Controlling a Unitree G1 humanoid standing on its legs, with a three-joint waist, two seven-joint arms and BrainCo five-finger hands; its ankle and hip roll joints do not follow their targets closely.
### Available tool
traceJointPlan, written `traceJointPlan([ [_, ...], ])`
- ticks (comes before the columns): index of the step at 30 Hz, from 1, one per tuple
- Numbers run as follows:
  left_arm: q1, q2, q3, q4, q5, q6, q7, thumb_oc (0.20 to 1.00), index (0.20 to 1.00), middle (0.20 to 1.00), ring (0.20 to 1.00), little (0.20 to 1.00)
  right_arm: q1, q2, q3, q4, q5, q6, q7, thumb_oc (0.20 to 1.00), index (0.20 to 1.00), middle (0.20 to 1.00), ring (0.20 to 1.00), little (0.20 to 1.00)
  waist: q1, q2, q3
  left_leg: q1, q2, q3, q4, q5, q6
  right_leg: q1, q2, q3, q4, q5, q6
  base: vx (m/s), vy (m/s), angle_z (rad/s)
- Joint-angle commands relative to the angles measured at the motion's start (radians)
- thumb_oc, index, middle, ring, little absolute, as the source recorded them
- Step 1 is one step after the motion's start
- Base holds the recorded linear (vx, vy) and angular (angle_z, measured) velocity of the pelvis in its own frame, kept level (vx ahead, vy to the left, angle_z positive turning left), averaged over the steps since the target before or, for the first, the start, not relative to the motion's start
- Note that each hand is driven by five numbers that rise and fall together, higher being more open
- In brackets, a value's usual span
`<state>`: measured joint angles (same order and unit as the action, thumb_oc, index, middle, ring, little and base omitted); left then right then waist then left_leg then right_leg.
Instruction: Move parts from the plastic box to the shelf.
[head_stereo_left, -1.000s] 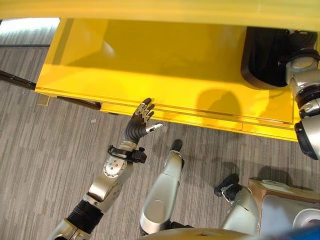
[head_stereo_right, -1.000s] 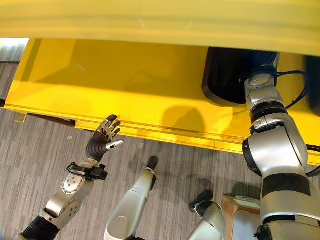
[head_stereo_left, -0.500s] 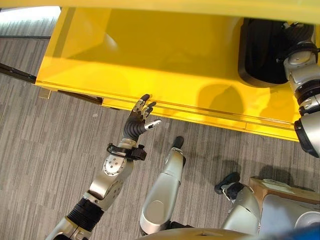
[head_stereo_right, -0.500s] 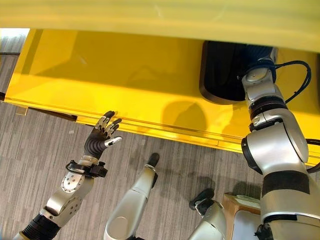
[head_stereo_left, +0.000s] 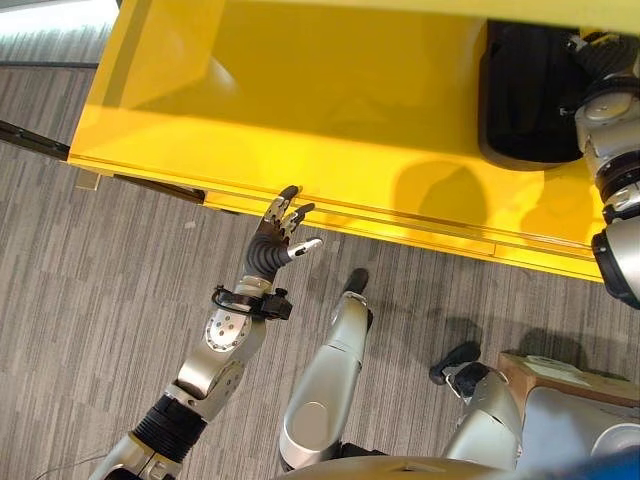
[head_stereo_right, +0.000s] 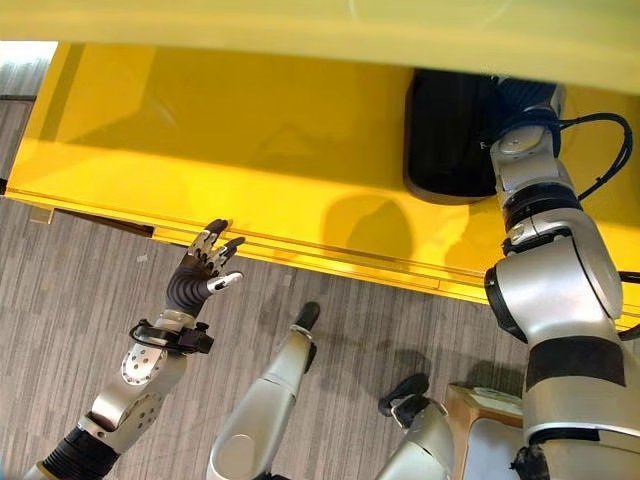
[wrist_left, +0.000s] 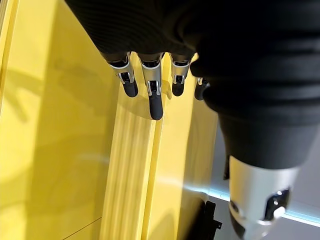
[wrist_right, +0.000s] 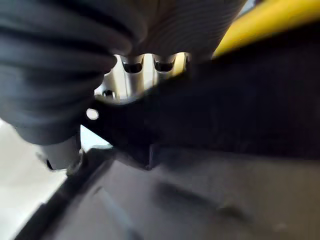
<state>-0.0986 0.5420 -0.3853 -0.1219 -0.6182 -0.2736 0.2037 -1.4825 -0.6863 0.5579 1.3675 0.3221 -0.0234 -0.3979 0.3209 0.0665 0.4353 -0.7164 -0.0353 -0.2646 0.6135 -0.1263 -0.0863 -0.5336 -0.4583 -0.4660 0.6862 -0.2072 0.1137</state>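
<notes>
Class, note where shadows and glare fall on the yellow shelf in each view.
Left eye view: a soft rounded shadow lies on the shelf beside the black box. Left wrist view: a pale streak of glare crosses the shelf's front edge, past the straight fingers of the left hand.

The yellow shelf (head_stereo_left: 330, 130) lies bare across its left and middle; a black part (head_stereo_left: 525, 95) fills its right end.
</notes>
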Motion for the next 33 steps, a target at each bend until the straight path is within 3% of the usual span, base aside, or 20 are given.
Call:
traceJointPlan([
  [1, -0.013, 0.042, 0.025, -0.076, -0.013, -0.045, 0.011, 1.000, 1.000, 1.000, 1.000, 1.000, -0.128, -0.072, 0.030, -0.044, 0.039, -0.053, -0.024, 1.000, 1.000, 1.000, 1.000, 1.000, 0.003, 0.007, 0.016, -0.025, -0.024, 0.089, 0.040, -0.039, 0.057, 0.069, 0.081, 0.070, 0.103, -0.064, 0.004, 0.00, 0.000, 0.00],
  [20, -0.007, 0.070, 0.021, -0.047, -0.038, -0.050, -0.006, 1.000, 1.000, 1.000, 1.000, 1.000, -0.107, -0.037, 0.012, -0.241, 0.053, -0.093, -0.071, 1.000, 1.000, 1.000, 1.000, 1.000, -0.018, -0.017, 0.006, 0.003, -0.011, 0.094, 0.046, -0.042, 0.056, 0.092, 0.092, 0.076, 0.101, -0.068, -0.003, -0.01, 0.001, -0.01],
  [33, 0.015, 0.088, 0.035, -0.025, -0.053, -0.037, -0.024, 1.000, 1.000, 1.000, 1.000, 1.000, 0.062, 0.032, -0.126, -0.481, 0.056, -0.131, -0.112, 1.000, 1.000, 1.000, 1.000, 1.000, -0.050, -0.041, -0.016, 0.091, 0.023, 0.108, -0.032, -0.008, 0.042, 0.172, 0.125, 0.070, -0.007, -0.042, -0.014, -0.05, -0.003, -0.08],
])
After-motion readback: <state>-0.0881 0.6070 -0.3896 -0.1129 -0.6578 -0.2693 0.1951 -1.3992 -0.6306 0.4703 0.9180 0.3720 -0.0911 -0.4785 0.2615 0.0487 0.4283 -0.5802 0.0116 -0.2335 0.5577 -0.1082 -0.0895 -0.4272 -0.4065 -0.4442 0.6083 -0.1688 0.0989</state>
